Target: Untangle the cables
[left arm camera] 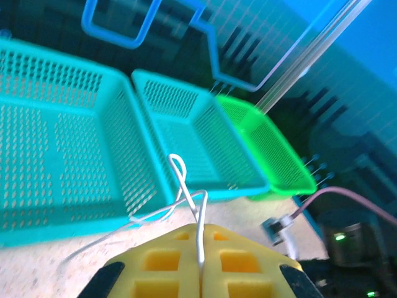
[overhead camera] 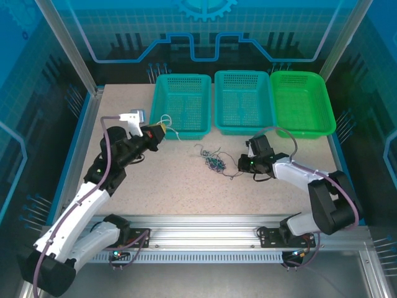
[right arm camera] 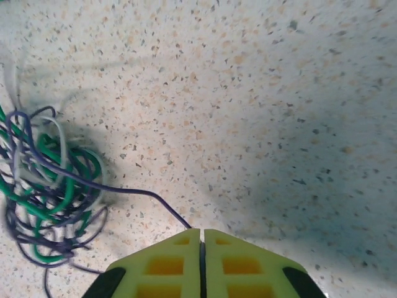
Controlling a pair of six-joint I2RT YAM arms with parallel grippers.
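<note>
A small tangle of cables (overhead camera: 213,160), green, purple-black and pale strands, lies mid-table; in the right wrist view this tangle (right arm camera: 43,186) sits at the left. My right gripper (overhead camera: 243,163) is just right of it, low over the table. Its yellow jaws (right arm camera: 201,231) are just opening around a purple-black strand (right arm camera: 142,194) that runs back to the heap. My left gripper (overhead camera: 160,131) hovers by the front of the left teal basket. It is shut (left arm camera: 201,234) on a pale cable (left arm camera: 186,186), which loops up from the jaws and trails right over the table (overhead camera: 169,123).
Three baskets line the far edge: a teal one (overhead camera: 183,102), a second teal one (overhead camera: 243,99) and a green one (overhead camera: 301,99). The white piece left of the baskets is part of my left arm. Open speckled tabletop (overhead camera: 186,186) stretches in front of the tangle.
</note>
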